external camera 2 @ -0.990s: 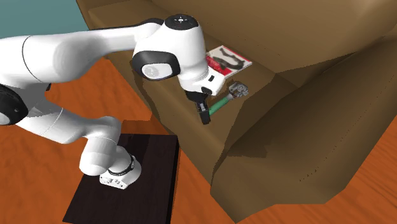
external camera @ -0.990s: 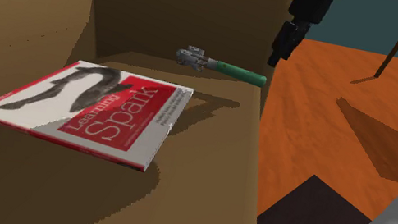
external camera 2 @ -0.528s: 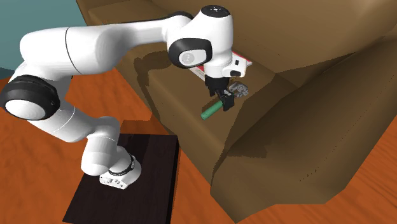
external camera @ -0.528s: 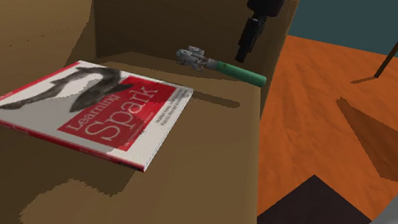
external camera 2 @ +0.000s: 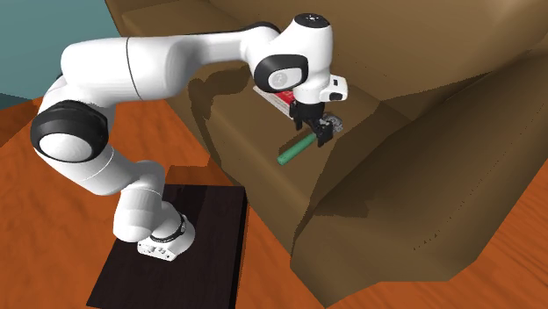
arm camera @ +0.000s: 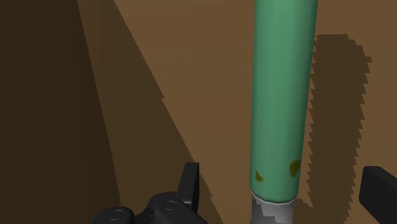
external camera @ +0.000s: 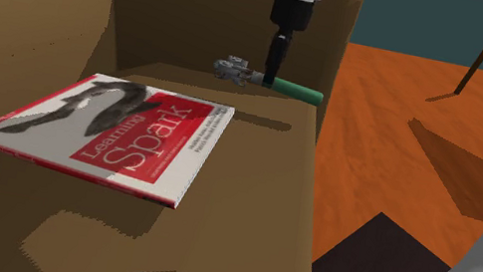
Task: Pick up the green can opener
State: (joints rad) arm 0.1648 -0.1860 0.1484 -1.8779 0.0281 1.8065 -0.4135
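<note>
Far left of the shoulder view, the red-and-white book [external camera: 109, 133] lies flat on the brown sofa seat [external camera: 244, 231], well out of the play. Slide across to upper centre and there's the green can opener [external camera: 283, 85], resting at the far end of the seat. Its grey metal head points toward the frame's left, and the green handle runs out to the right. Directly above it hang the jaws, pointing down near where head meets handle.

The wrist view settles it. The jaws stand apart, with the handle [arm camera: 284, 95] lying in the gap between them and touching neither. Its long axis crosses their closing line squarely, about centred. How low the tips sit against the seat is hard to call from these angles. I'd judge a short drop at most, then a squeeze across the handle's width.
</note>
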